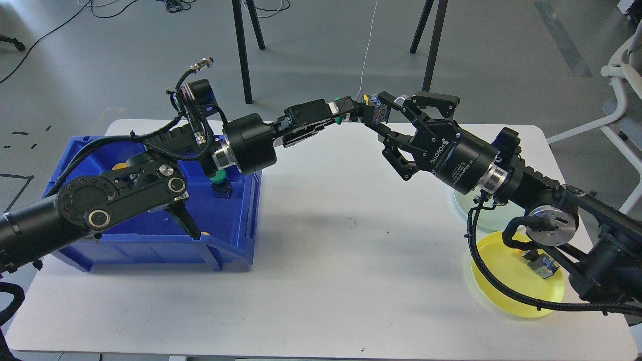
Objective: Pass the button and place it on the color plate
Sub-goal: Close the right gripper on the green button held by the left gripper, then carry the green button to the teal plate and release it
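My left gripper [351, 111] reaches right over the table's far middle and is shut on a green-capped button [339, 119]. The button's blue and yellow body [375, 110] sticks out to the right. My right gripper [377, 116] meets it from the right, and its fingertips are closed around that body. Both grippers hold the button in the air, well above the table. A yellow plate [506, 291] lies at the front right with a dark button [541, 264] on it. A pale green plate [474, 213] lies behind it, mostly hidden by my right arm.
A blue bin [150, 240] stands at the left with a green button [218, 178] and a yellow one [120, 166] inside. Tripod legs [243, 50] stand behind the white table [351, 250]. A white chair [622, 90] is at the far right.
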`<action>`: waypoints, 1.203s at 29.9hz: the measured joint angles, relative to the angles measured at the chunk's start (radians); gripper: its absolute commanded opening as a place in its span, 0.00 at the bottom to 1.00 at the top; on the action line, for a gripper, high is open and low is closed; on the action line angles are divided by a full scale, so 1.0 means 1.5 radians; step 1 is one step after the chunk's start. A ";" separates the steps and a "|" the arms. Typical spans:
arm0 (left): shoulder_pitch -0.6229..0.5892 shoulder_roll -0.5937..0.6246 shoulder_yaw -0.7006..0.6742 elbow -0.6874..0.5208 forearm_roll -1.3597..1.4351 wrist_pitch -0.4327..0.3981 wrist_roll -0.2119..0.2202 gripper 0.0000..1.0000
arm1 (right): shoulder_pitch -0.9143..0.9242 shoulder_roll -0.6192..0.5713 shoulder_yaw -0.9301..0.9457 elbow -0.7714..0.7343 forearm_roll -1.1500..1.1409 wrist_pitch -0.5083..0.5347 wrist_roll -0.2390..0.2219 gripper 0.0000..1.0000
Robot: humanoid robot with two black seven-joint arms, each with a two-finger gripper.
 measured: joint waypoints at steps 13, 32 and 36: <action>0.001 0.000 -0.002 0.001 -0.044 -0.001 0.001 0.84 | -0.011 -0.006 -0.004 0.001 0.000 0.000 0.002 0.09; 0.002 0.001 -0.002 0.004 -0.047 -0.011 0.000 0.85 | -0.156 -0.002 0.143 -0.181 0.183 -0.358 -0.076 0.07; 0.002 0.001 -0.002 0.004 -0.047 -0.011 0.000 0.85 | -0.123 -0.001 0.084 -0.217 0.184 -0.444 -0.103 0.09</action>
